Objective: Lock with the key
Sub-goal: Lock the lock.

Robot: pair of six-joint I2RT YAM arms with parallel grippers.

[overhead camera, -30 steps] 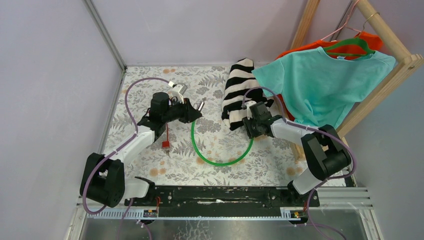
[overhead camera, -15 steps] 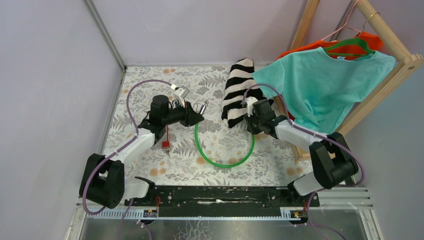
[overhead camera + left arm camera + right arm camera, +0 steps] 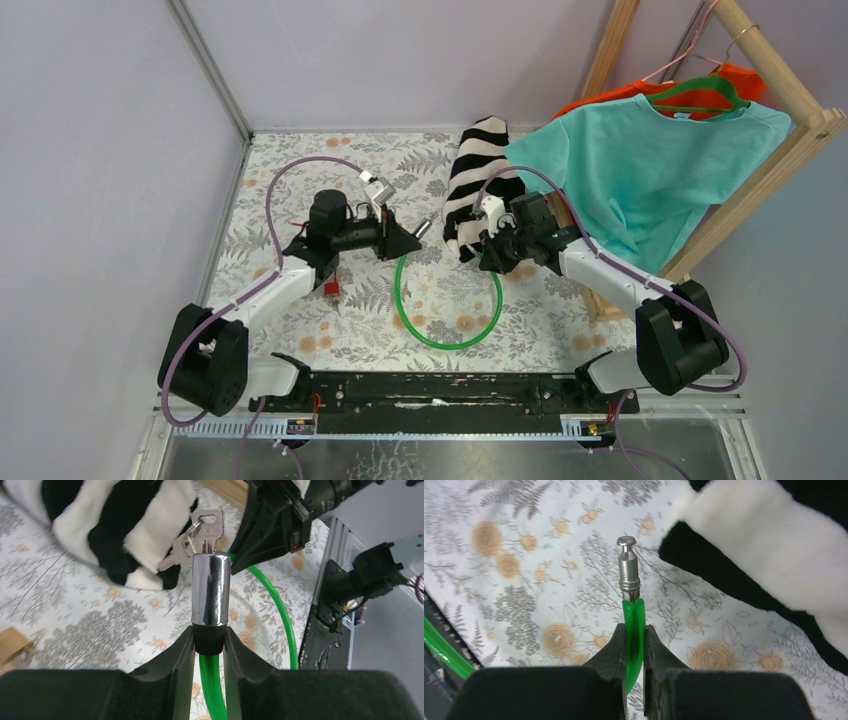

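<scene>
Gleaming chrome lock (image 3: 211, 590) on green cable (image 3: 450, 335)

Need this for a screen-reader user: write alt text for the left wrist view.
The left end effector grips a chrome lock cylinder on a green cable, a key in its far end. Striped fabric lies behind.

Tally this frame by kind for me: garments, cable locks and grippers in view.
Garments: 3 (striped garment, teal shirt, orange garment)
Cable locks: 1 (green cable lock)
Grippers: 2 (left gripper, right gripper)
Total: 6
</scene>
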